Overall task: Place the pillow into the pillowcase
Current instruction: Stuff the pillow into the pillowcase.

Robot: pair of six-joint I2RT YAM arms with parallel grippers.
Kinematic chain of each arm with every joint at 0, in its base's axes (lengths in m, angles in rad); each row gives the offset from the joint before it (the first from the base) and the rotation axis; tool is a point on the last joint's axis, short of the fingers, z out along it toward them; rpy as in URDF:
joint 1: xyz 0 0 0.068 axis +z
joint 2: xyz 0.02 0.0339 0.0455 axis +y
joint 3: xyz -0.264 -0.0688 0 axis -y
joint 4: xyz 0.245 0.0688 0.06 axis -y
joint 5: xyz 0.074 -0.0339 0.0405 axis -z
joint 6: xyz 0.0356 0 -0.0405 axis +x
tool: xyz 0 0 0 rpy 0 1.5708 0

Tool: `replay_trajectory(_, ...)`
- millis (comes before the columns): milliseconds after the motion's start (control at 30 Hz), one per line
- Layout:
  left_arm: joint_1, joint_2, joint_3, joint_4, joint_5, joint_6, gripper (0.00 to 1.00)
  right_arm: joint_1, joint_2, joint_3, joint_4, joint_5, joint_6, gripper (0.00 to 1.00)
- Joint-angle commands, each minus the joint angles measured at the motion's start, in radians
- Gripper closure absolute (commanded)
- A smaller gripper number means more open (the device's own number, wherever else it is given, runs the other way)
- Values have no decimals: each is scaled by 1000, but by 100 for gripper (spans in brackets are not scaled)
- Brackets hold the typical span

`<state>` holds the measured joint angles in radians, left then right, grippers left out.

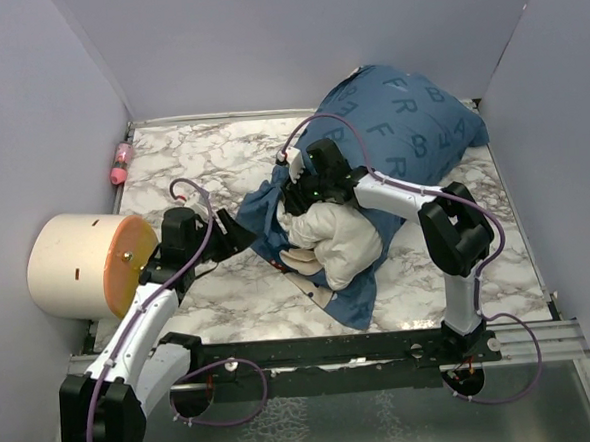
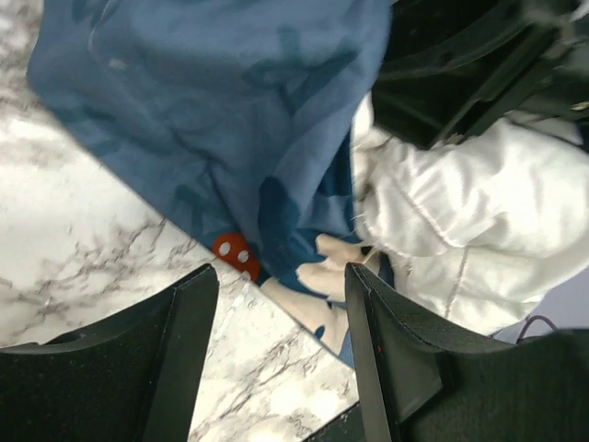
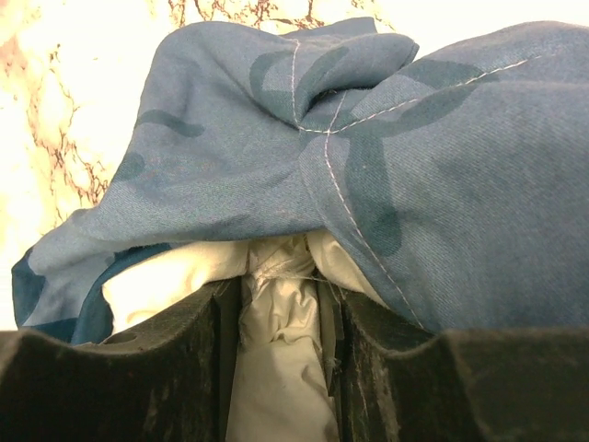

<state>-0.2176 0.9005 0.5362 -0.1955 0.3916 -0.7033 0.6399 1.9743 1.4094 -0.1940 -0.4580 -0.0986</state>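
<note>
blue floppy pillowcase (image 1: pixel 409 114), centre right, half covers the soft light pillow (image 1: pixel 341 240); left gripper (image 2: pixel 276 285) gapes empty by its loose hem, likely the best hold, right gripper (image 3: pixel 281 299) pinches a pillow fold.

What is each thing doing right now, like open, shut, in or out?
pillow, partly in, white end sticking out
pillowcase, crumpled, bunched around the pillow
left gripper, open, holding nothing
right gripper, part open around a pillow fold
</note>
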Motion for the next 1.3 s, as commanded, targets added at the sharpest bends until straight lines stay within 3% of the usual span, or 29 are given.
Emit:
replay_trajectory(0, -26, -26, 18, 164, 2, -53, 40, -18, -9, -34, -112, -21, -5, 60)
replay_trajectory(233, -171, 182, -37, 349, -39, -83, 34, -18, 13, -4, -129, -20, 0, 61)
replay_trajectory(600, -206, 474, 100, 393, -125, -25, 32, -17, 29, -31, -110, -27, 9, 61)
replay_trajectory(633, -206, 496, 108, 393, -125, -18, 35, -17, 29, -32, -109, -25, 9, 61)
replay_trajectory(667, -206, 516, 116, 387, -124, -14, 44, -18, 32, -35, -110, -18, 8, 62)
replay_trajectory(733, -206, 531, 136, 356, -111, -3, 79, -18, 38, -31, -121, 20, 16, 63)
replay_trajectory(767, -206, 523, 153, 329, -110, 4, 92, -19, 41, -28, -129, 57, 20, 67)
replay_trajectory(800, -206, 505, 163, 297, -113, 14, 97, -19, 50, -25, -139, 101, 24, 71)
replay_trajectory(967, -205, 319, 226, 89, -167, 103, 100, -34, 143, 22, -225, 282, 26, 93)
replay_trajectory(1133, -175, 198, 350, -25, -58, 140, 100, -39, 213, 20, -229, 347, 19, 97)
replay_trajectory(1267, -169, 188, 453, 59, 104, 53, 100, -39, 252, 31, -230, 339, 19, 98)
